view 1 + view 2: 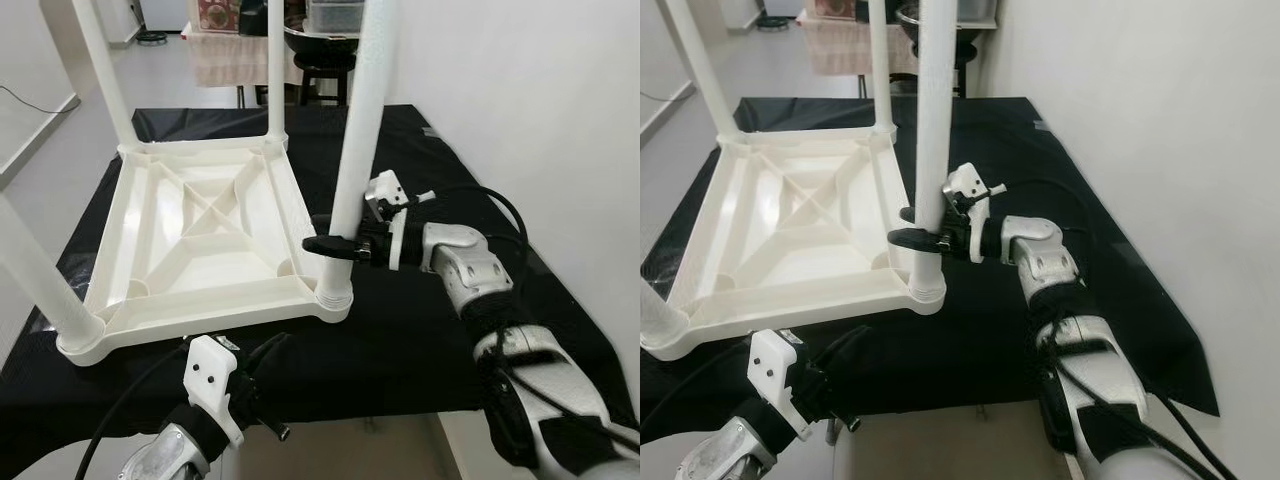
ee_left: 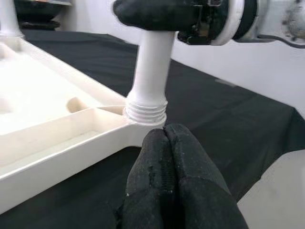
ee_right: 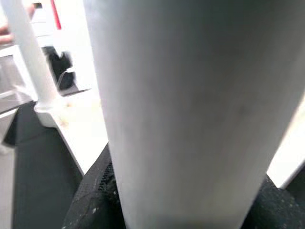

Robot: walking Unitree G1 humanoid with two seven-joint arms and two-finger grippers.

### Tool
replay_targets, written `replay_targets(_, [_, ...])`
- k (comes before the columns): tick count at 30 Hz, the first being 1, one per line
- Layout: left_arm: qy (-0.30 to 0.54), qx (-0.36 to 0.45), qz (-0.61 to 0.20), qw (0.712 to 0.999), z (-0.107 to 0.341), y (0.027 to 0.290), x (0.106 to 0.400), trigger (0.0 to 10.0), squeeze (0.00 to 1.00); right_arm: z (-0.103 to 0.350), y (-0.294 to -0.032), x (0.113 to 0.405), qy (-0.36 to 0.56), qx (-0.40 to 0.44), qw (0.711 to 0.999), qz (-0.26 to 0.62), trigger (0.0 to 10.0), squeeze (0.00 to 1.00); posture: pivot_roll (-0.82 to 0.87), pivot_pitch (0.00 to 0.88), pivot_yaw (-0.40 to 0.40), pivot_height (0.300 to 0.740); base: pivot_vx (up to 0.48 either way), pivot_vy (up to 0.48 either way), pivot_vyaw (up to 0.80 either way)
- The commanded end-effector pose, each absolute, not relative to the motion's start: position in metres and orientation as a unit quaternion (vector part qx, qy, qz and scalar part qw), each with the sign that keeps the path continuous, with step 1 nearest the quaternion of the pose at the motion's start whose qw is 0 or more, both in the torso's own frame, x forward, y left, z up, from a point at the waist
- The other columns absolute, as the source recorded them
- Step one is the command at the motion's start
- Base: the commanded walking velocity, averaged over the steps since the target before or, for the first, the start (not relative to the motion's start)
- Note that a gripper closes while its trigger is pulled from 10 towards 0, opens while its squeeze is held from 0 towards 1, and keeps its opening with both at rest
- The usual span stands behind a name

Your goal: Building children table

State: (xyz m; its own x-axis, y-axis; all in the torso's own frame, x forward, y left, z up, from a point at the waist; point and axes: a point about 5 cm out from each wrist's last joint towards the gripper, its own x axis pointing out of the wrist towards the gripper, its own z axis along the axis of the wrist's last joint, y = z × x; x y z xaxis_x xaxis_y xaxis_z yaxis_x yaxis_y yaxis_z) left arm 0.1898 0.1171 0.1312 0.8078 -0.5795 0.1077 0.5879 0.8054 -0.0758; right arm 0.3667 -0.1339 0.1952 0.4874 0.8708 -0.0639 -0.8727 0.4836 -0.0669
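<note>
right end effector (image 1: 335,246) clamps table leg (image 1: 355,130)

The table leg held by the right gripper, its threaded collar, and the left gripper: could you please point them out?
table leg (image 1: 352,150), left eye view, mid-shaft.
threaded collar (image 2: 146,108), left wrist view, ridged base.
left gripper (image 2: 164,138), left wrist view, closed fingertips.

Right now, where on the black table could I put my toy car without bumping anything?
Bare black cloth lies between the upturned white table top and the wall. It's crowded at the near corner, where the right gripper clamps a leg and the left gripper waits.
</note>
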Motion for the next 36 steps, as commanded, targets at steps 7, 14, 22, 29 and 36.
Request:
replay_targets(7, [-0.038, -0.054, -0.306, 0.95, 0.132, 0.121, 0.188, 10.0, 0.0, 0.149, -0.14, 0.344, 0.037, 0.007, 0.987, 0.157, 0.0, 0.0, 0.1, 0.077, -0.082, 0.74, 0.0, 0.0, 0.0])
replay_targets(14, [-0.037, -0.054, -0.305, 0.95, 0.131, 0.122, 0.189, 10.0, 0.0, 0.127, -0.103, 0.325, 0.063, -0.017, 0.977, 0.202, 0.0, 0.0, 0.12, 0.058, -0.102, 0.74, 0.0, 0.0, 0.0])
replay_targets(22, [-0.04, -0.053, -0.296, 0.953, 0.13, 0.12, 0.189, 10.0, 0.0, 0.14, -0.102, 0.339, 0.061, -0.015, 0.964, 0.257, 10.0, 1.0, 0.12, 0.046, -0.105, 0.74, 0.0, 0.0, 0.0])
replay_targets(29, [-0.041, -0.055, -0.299, 0.952, 0.13, 0.118, 0.191, 10.0, 0.0, 0.161, -0.117, 0.351, 0.03, -0.056, 0.91, 0.409, 10.0, 0.0, 0.14, 0.04, -0.113, 0.74, 0.0, 0.0, 0.0])
replay_targets(36, [-0.043, -0.054, -0.297, 0.953, 0.13, 0.117, 0.191, 10.0, 0.0, 0.172, -0.131, 0.358, 0.026, -0.061, 0.878, 0.475, 10.0, 0.0, 0.15, 0.04, -0.122, 0.74, 0.0, 0.0, 0.0])
